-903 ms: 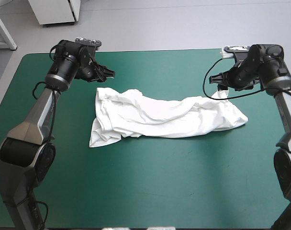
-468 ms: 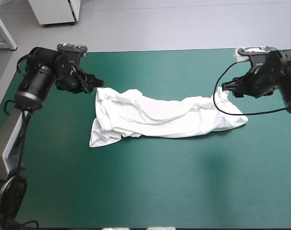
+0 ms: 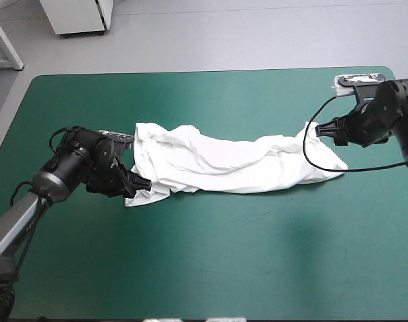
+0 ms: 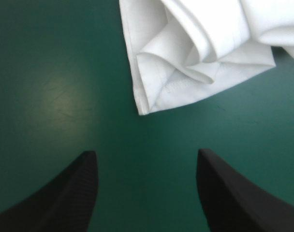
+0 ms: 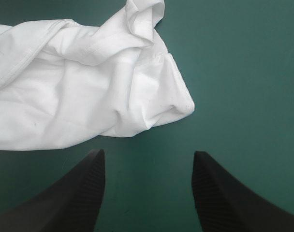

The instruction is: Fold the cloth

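Spread wide and pinching nothing, the left gripper (image 4: 145, 152) and right gripper (image 5: 148, 152) hang low over the teal-green table cover (image 3: 224, 255), one at each end of the white short-sleeved T-shirt (image 3: 231, 164). It lies crumpled in a long band across the table's middle. Its hemmed near-left corner (image 4: 144, 104) sits just ahead of the left's black fingers (image 4: 65, 203); a rounded fold (image 5: 181, 104) sits ahead of the right's, neither touched.
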